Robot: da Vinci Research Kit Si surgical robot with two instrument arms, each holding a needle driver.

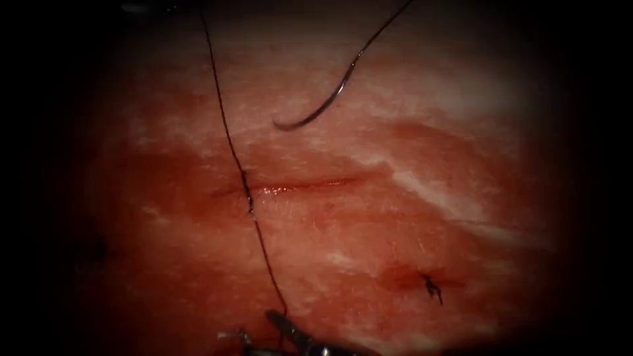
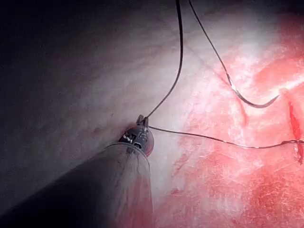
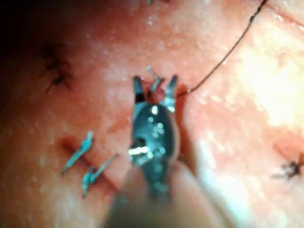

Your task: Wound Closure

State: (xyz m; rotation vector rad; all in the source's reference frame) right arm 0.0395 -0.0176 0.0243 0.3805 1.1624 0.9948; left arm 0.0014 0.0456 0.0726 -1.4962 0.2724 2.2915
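The cut (image 1: 297, 186) runs across the tissue (image 1: 395, 132), wet with red fluid. A dark thread (image 1: 227, 138) comes down from above, passes through the tissue near the cut's left end and runs on to my right tool (image 1: 280, 322) at the near edge. That tool's jaws stand open in the right wrist view (image 3: 154, 84), and the thread's end (image 3: 209, 71) touches one jaw. My left tool (image 2: 141, 121) is shut on the thread (image 2: 178, 71). The curved needle (image 1: 316, 112) hangs free above the tissue beyond the cut, held by neither tool, its thread trailing up and to the right.
A tied stitch with short dark ends (image 1: 432, 287) sits near and to the right of the cut. Blue cut thread ends (image 3: 88, 164) lie on the tissue close to the right tool, and another dark knot (image 3: 57, 76) beside them.
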